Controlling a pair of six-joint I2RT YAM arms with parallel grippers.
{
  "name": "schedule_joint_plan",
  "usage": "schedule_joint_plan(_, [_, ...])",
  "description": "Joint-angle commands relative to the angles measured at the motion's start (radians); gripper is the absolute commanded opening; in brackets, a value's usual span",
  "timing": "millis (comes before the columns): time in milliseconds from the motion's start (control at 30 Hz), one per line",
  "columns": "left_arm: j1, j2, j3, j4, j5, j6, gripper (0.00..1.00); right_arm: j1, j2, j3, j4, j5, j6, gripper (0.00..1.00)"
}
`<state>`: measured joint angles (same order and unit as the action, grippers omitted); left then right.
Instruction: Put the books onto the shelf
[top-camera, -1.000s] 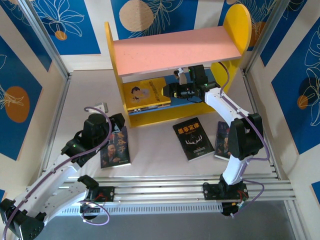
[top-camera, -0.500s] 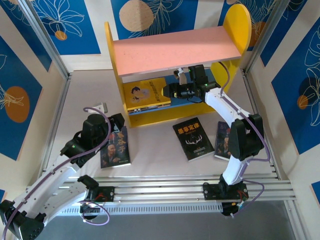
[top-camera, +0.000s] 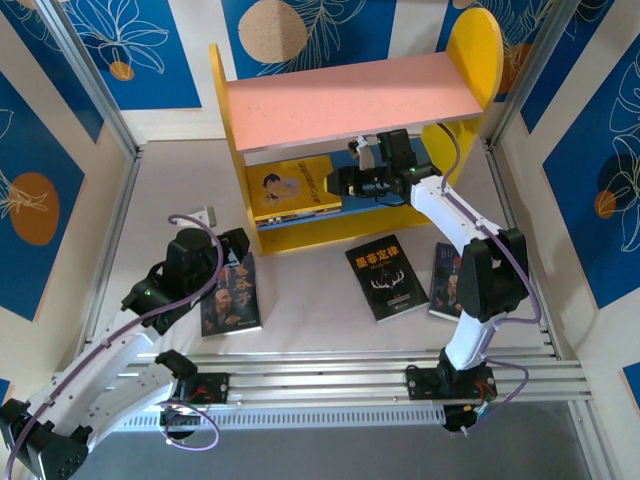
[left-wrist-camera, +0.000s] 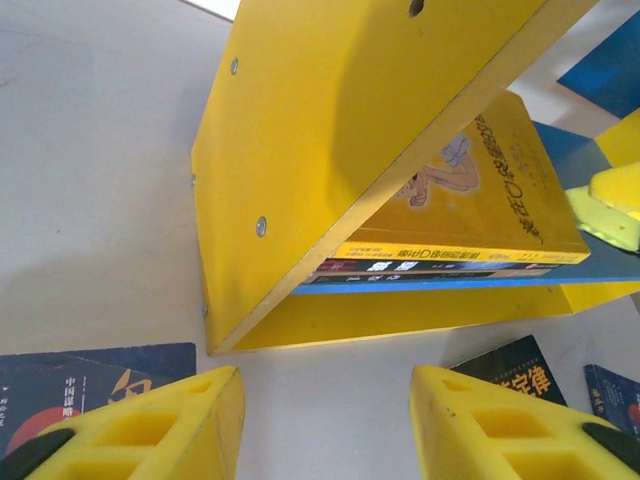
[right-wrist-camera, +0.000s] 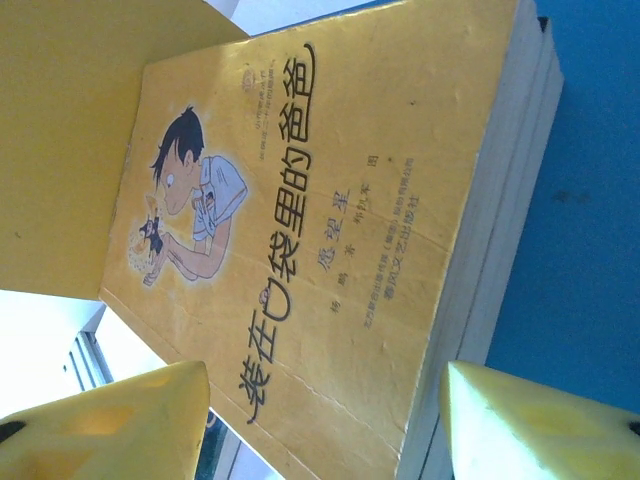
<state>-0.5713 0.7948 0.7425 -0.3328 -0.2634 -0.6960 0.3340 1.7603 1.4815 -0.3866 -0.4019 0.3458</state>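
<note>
Right wrist: with right gripper (right-wrist-camera: 325, 400) parted and empty beside yellow book (right-wrist-camera: 300, 200), back out level under pink board (top-camera: 350, 95).

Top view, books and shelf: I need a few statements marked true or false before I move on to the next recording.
1. The yellow book lies flat in the lower level of the shelf. True.
2. The pink upper board holds two books. False: no book lies on it.
3. The antler book lies on the table in front of the shelf. True.
4. The left gripper is clamped on the portrait book. False: its jaws stand open with nothing between them.
</note>
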Motion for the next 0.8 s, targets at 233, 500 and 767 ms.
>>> schedule_joint_plan(233, [0.020,0.071,0.098,-0.231,-0.057,0.059,0.50,-0.072,-0.209,-0.123,-0.009,0.063,-0.019,0.63])
schedule_joint_plan(500, [0.019,0.148,0.066,-0.345,-0.083,0.023,0.55,-0.082,-0.345,-0.289,-0.018,0.123,-0.014,0.63])
schedule_joint_plan(767, [0.017,0.258,0.006,-0.332,-0.054,-0.017,0.57,-0.011,-0.463,-0.497,0.026,0.195,0.057,0.63])
